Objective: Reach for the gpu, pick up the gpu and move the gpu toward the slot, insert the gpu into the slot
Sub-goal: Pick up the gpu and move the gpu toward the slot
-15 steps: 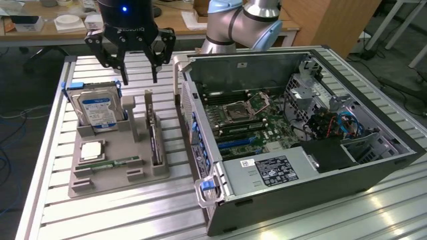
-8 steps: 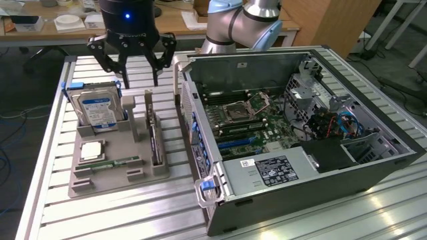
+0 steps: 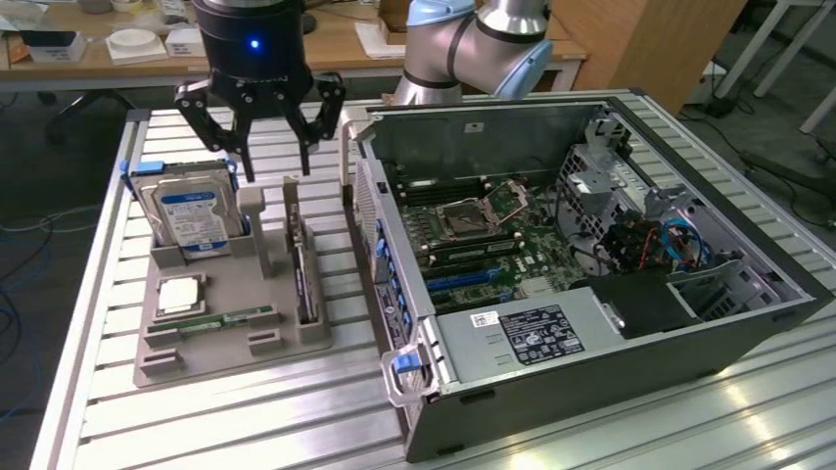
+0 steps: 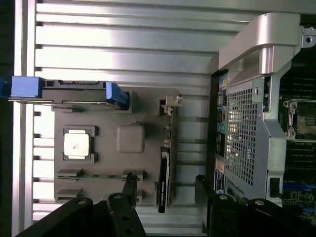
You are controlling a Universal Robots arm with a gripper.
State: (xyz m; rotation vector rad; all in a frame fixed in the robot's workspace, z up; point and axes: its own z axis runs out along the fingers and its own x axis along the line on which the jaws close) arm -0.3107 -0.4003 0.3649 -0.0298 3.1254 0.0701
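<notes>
The gpu (image 3: 303, 284) is a thin dark card standing on edge along the grey holder (image 3: 222, 338), on the side nearest the computer case. My gripper (image 3: 272, 168) hangs open above the gpu, holding nothing. In the wrist view the gpu (image 4: 164, 180) lies between my two black fingers (image 4: 129, 195), well below them, with its pale metal end (image 4: 170, 102) pointing away. A blue slot (image 3: 460, 279) shows on the motherboard inside the open case.
The holder (image 4: 131, 113) also carries a silver hard drive (image 3: 194, 215) with blue clips, a processor chip (image 3: 180, 294) and a green memory stick (image 3: 229, 316). The open computer case (image 3: 588, 255) stands at the exterior view's right on the slatted aluminium table (image 3: 235, 421).
</notes>
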